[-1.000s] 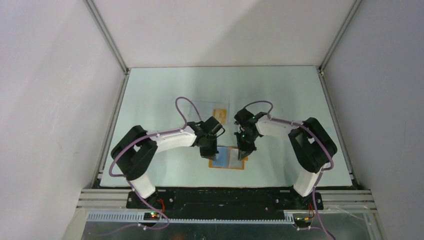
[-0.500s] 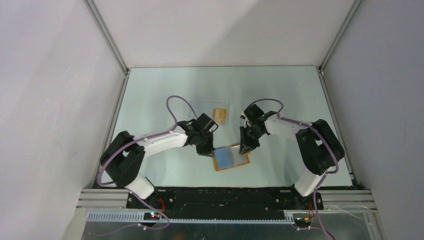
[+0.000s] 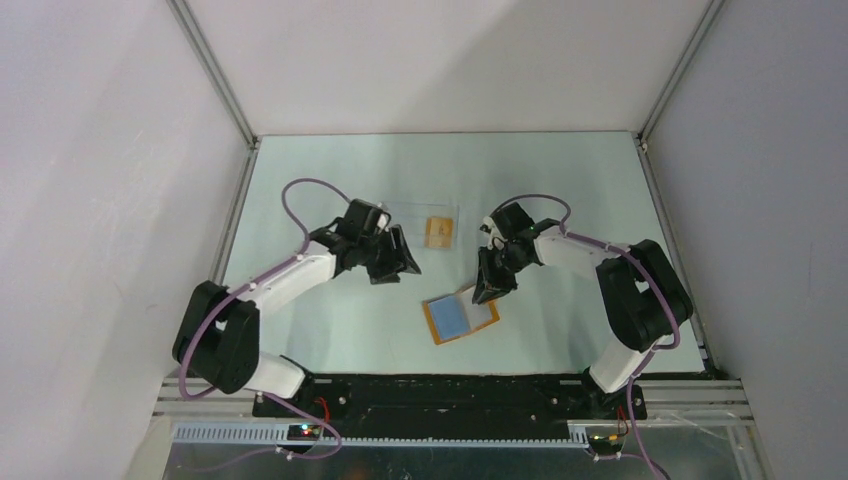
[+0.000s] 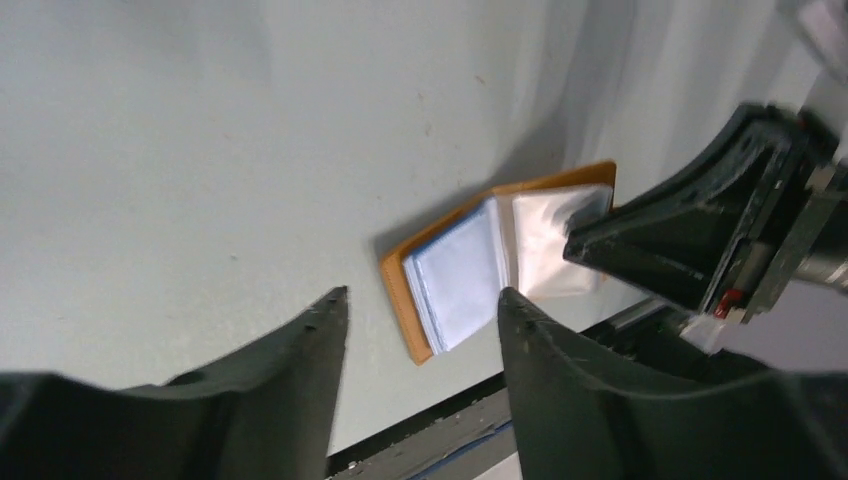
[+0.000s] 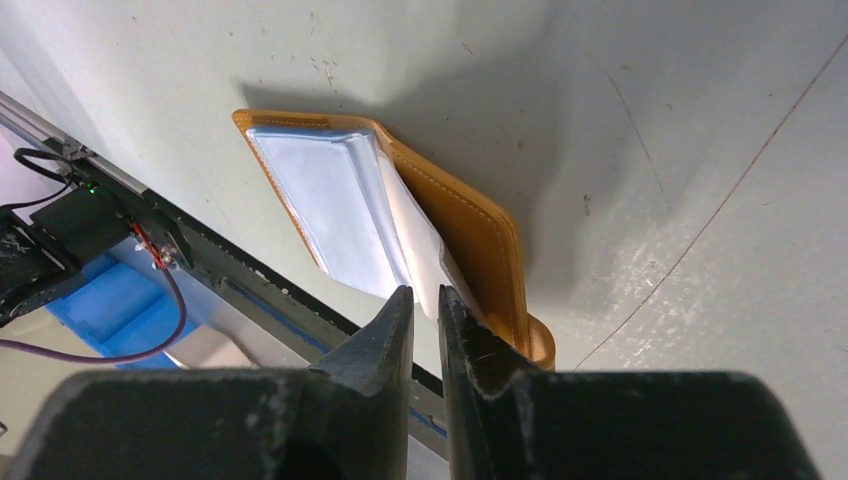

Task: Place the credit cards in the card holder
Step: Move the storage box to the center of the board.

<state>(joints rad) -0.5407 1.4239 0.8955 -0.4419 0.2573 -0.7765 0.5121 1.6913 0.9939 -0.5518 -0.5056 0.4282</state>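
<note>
The card holder [image 3: 455, 320], an orange bifold with blue inner panels, lies open near the front middle of the table. It also shows in the left wrist view [image 4: 460, 275] and the right wrist view [image 5: 330, 200]. My right gripper [image 3: 483, 292] [image 5: 425, 292] hovers at its right edge. Its jaws are a narrow slit apart, with a pale inner sleeve [image 5: 415, 245] just ahead of the tips. My left gripper [image 3: 398, 265] [image 4: 425, 292] stands open and empty, up and to the left of the holder. One tan credit card [image 3: 437, 232] lies farther back.
A clear plastic case [image 3: 420, 215] lies under the credit card at the back middle. The table's black front rail [image 3: 450, 385] runs close in front of the card holder. Metal frame posts stand at both sides.
My left gripper opened, let go of the card holder and pulled back to the left. The holder turned slightly. The right gripper's jaws parted a little and it stayed at the holder.
</note>
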